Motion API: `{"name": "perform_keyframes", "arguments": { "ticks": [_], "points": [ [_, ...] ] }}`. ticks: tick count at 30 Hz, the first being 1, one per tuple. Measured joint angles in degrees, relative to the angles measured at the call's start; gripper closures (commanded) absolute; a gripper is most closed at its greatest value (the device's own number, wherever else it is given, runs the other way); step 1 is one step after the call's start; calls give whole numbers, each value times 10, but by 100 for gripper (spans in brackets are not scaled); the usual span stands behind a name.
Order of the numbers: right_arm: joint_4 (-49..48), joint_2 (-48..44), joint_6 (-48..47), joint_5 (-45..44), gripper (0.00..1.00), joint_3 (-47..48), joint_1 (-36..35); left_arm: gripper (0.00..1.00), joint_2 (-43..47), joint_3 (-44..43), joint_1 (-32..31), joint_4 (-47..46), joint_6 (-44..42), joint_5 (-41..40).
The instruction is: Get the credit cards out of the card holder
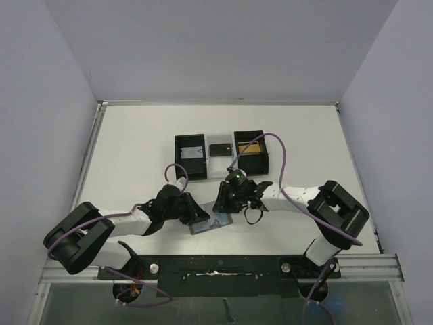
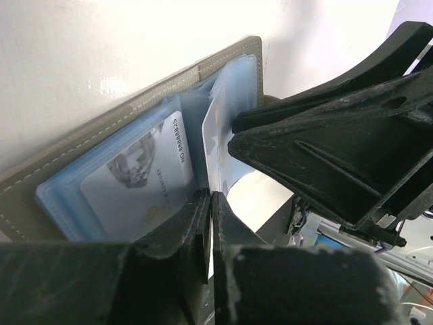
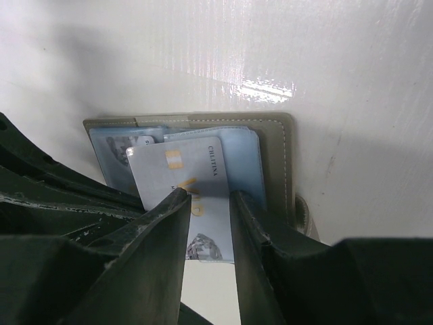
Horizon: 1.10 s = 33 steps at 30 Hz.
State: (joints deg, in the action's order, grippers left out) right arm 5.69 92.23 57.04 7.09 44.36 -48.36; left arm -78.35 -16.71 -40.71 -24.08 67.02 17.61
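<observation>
Left tool [image 2: 210, 200], pressed together, is crowding the card holder [image 3: 274, 142]; right tool [image 3: 208, 195] is straddling a half-out credit card [image 3: 176, 162], grip unclear; black tray [image 1: 177, 159] beyond.

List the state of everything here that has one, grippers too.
Holder: open, lying flat on the table.
Drawn card: partly out of its pocket.
Tucked card: fully in its pocket.
Left gripper: shut on the drawn card's edge.
Right gripper: open, tips over the drawn card, holding nothing.
</observation>
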Motion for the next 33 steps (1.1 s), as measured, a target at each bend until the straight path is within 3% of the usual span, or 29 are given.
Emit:
{"name": "perform_keyframes", "arguments": {
  "ticks": [16,22,26,29,33],
  "points": [
    [3,0,2,-4,68,1,0,100,39,-1,0,41,-16,-10],
    [4,0,2,-4,68,2,0,84,43,-1,0,46,-17,-12],
    [4,0,2,-4,68,2,0,79,37,-1,0,37,-15,-10],
    [4,0,2,-4,68,2,0,80,20,-1,0,23,-13,-7],
    [5,0,2,-4,68,2,0,93,-1,-1,0,7,-10,-2]
  ]
}}
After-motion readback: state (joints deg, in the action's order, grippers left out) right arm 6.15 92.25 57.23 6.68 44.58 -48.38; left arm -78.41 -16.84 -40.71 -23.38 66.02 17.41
